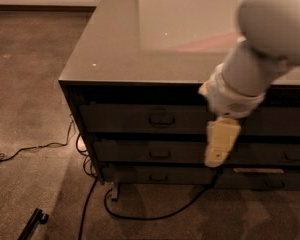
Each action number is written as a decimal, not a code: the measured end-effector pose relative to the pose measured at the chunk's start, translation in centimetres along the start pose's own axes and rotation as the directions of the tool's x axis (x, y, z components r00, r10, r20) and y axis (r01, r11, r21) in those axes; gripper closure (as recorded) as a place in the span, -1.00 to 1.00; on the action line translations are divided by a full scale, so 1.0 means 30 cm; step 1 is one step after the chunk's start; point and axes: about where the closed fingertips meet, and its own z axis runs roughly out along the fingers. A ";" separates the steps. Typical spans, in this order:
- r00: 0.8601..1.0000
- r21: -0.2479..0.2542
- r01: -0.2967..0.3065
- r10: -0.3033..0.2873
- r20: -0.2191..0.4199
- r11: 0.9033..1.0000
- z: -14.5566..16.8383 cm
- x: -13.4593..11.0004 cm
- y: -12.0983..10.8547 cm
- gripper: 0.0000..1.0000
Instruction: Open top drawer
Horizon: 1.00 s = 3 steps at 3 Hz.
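Note:
The top drawer (125, 118) is a wide dark front under the cabinet's top, closed flush, with a small rectangular loop handle (161, 118) at its middle. My gripper (219, 145) hangs from the white arm (262, 49) that comes in from the upper right. It points downward in front of the drawer stack, to the right of the handle and a little lower, overlapping the seam between the top and second drawers. It is apart from the handle and holds nothing I can see.
Two shallower drawers (160, 154) lie below the top one. A neighbouring stack (290, 156) is at the right. The cabinet has a glossy top (140, 44). Black cables (140, 216) trail on the carpet, and a black object (32, 223) lies at bottom left.

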 end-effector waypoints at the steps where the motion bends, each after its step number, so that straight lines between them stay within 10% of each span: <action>1: 0.993 -0.021 -0.010 0.008 -0.121 1.000 0.151 -0.022 -0.075 -1.00; 2: 0.984 0.021 -0.018 0.021 -0.176 1.000 0.153 0.001 -0.111 -1.00; 3: 0.993 -0.020 -0.053 0.051 -0.102 0.998 0.194 0.030 -0.104 -1.00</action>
